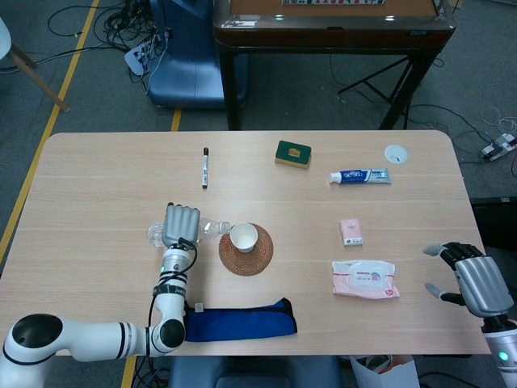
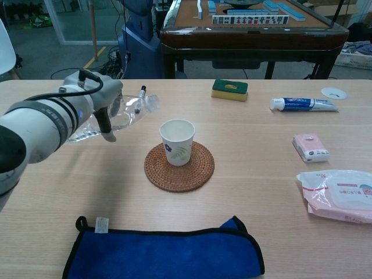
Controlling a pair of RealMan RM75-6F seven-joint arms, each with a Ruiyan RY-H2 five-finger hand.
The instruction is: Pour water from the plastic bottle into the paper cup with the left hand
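My left hand (image 1: 181, 224) (image 2: 99, 104) grips a clear plastic bottle (image 2: 125, 113) (image 1: 212, 229) above the table, left of the cup. The bottle lies nearly level, its neck pointing right and ending just short of the cup's rim. Water shows in its rear part behind my hand. The white paper cup (image 1: 243, 237) (image 2: 176, 141) stands upright on a round woven coaster (image 1: 245, 253) (image 2: 179, 167). My right hand (image 1: 477, 281) hovers at the table's right edge, fingers apart, holding nothing; the chest view does not show it.
A blue cloth (image 1: 238, 321) (image 2: 165, 251) lies at the near edge. A black marker (image 1: 205, 167), green sponge (image 1: 292, 153), toothpaste tube (image 1: 360, 176), white lid (image 1: 396, 153), pink box (image 1: 350, 231) and wet-wipes pack (image 1: 364, 279) are spread over the far and right parts.
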